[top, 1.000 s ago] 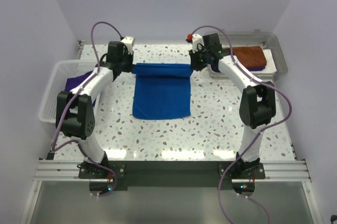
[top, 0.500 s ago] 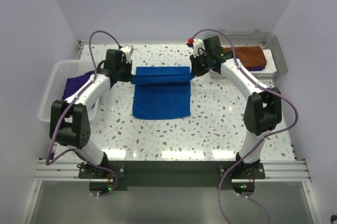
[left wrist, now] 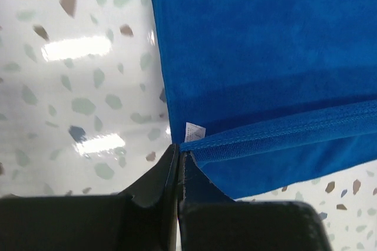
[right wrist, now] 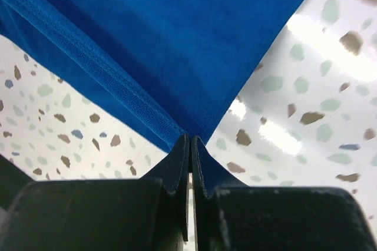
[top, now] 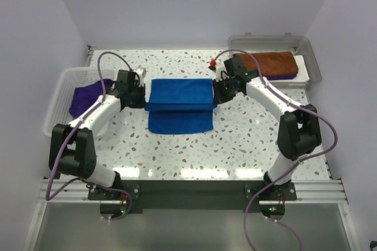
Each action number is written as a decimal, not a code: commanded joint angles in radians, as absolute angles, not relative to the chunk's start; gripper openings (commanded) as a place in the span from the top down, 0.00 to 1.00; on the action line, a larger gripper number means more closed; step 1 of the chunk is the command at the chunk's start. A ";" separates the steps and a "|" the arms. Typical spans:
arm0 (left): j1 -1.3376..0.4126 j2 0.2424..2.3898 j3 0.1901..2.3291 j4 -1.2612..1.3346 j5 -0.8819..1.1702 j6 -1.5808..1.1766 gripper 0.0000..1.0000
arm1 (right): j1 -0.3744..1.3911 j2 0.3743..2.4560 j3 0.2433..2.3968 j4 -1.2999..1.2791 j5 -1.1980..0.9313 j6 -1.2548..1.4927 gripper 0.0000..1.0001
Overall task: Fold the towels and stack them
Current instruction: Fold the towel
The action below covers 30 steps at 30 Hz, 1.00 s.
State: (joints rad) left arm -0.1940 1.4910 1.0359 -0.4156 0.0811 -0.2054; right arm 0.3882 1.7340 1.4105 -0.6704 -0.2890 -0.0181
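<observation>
Speckled table point(top: 247, 139), blue towel point(top: 179, 93), unreadable white tag point(left wrist: 194, 131)

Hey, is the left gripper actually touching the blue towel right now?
Touching. The left wrist view shows the left gripper closed on the blue towel, with the hemmed corner pinched right between its jaws.

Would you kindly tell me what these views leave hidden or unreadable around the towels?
Top view: purple towel partly hidden by the left arm and basket wall; folded or not, unclear.
Top view: under the brown towel only a purple and a white edge show; what they are, unclear.
Left wrist view: white tag on the blue towel is too small to read.
Both wrist views: the blue towel runs off frame.
</observation>
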 commanded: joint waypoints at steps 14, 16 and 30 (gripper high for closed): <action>-0.189 1.614 0.861 -0.408 0.054 -0.290 1.00 | 0.365 1.894 1.259 -0.609 -0.313 0.084 1.00; -0.189 1.618 0.853 -0.411 0.052 -0.291 1.00 | 0.365 1.902 1.258 -0.609 -0.313 0.086 1.00; -0.195 1.473 1.018 -0.561 -0.029 -0.314 1.00 | 0.365 1.747 1.333 -0.678 -0.232 0.097 1.00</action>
